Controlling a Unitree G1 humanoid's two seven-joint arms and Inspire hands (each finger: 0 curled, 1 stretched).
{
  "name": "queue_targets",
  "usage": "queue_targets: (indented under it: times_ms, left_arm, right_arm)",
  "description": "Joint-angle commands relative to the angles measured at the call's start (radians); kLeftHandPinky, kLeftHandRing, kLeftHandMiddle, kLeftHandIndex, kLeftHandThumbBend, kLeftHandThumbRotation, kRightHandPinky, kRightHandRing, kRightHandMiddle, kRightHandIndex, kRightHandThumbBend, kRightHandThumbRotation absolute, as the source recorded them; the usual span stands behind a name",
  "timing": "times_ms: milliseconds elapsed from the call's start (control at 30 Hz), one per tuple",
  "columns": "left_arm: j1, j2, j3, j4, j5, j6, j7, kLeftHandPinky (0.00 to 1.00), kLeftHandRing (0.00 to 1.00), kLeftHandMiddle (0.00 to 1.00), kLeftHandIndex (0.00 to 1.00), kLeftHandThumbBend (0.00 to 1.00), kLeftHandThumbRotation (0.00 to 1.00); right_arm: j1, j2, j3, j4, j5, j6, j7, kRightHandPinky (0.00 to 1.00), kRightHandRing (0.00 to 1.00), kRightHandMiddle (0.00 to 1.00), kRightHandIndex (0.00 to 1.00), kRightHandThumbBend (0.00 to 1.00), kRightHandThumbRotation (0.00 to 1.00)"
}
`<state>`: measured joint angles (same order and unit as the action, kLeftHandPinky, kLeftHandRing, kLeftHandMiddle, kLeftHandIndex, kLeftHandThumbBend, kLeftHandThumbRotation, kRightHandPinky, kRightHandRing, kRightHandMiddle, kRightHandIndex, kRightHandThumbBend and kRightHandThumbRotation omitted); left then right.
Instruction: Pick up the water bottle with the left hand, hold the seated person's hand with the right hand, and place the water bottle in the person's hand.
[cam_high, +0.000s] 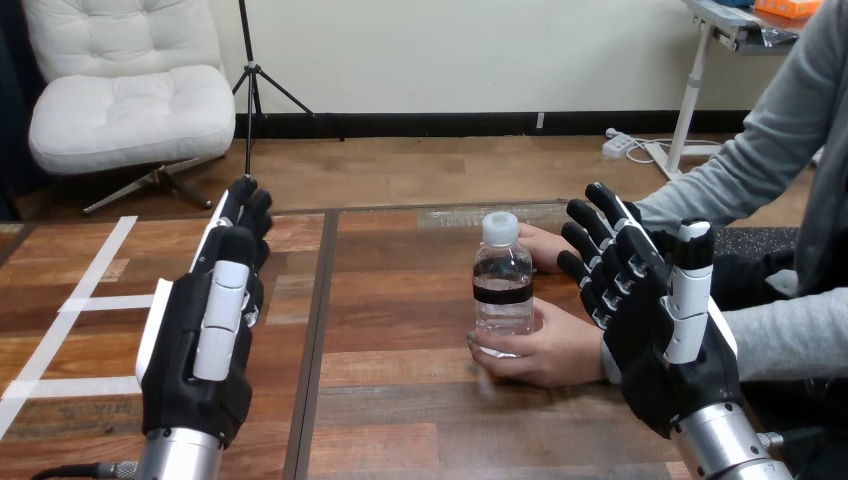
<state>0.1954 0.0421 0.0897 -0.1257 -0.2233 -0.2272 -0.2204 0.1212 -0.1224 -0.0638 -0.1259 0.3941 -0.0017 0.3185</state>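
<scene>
Tabletop (400, 420): smooth dark wood planks with visible seams. Left hand (205, 340), lower left: fingers straight, holding nothing, well apart from the bottle. Right hand (650, 320), lower right: fingers spread, empty, close beside the person's hand (545, 355), which wraps the base of the water bottle (503, 285) at frame centre. The bottle is upright, clear ribbed plastic with a white cap and a dark band.

Risk: the slick, thin wall may slip or tip if the left hand's reach nudges it.

- water bottle (503, 270): base hidden inside the person's near hand (548, 352);
- person's far hand (546, 246): partly behind the water bottle and the right hand (665, 345)
</scene>
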Motion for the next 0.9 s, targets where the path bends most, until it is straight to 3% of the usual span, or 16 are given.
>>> queue_targets:
  times_ms: [0,867]
  left_arm:
    - [-0.05,0.011,-0.013,-0.049,0.007,-0.001,-0.002,0.99,0.96,0.94,0.94,0.78,0.86]
    - [-0.061,0.011,-0.012,-0.041,0.011,-0.009,-0.003,0.99,0.96,0.95,0.95,0.77,0.87]
  right_arm:
    - [-0.05,0.001,-0.017,-0.042,0.008,-0.029,0.013,1.0,1.0,0.98,0.99,1.0,1.0]
    - [-0.057,0.001,-0.023,-0.038,-0.001,-0.027,0.021,1.0,1.0,0.98,0.99,1.0,1.0]
